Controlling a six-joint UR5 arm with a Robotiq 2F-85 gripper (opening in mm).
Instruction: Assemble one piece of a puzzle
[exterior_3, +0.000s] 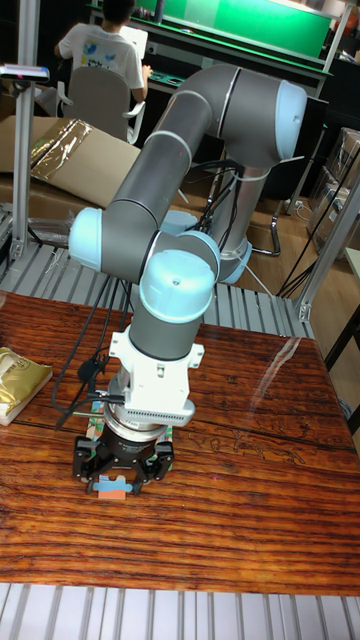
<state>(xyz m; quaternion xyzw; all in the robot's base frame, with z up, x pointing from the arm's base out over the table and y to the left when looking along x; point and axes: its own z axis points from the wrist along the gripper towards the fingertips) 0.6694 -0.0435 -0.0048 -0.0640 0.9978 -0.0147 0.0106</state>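
Now claw (111, 484) pinching flat puzzle piece (111, 487), long axis left-right, on table (250, 500).

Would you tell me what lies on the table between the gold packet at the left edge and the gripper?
In the tall fixed view, only bare wooden table and the arm's black cables separate the gold packet from the gripper.

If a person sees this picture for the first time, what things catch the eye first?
The big grey and light-blue robot arm fills the middle, bending down to the dark wooden table. At its lower end the gripper is closed on a small blue and orange puzzle piece. A shiny gold packet lies at the table's left edge.
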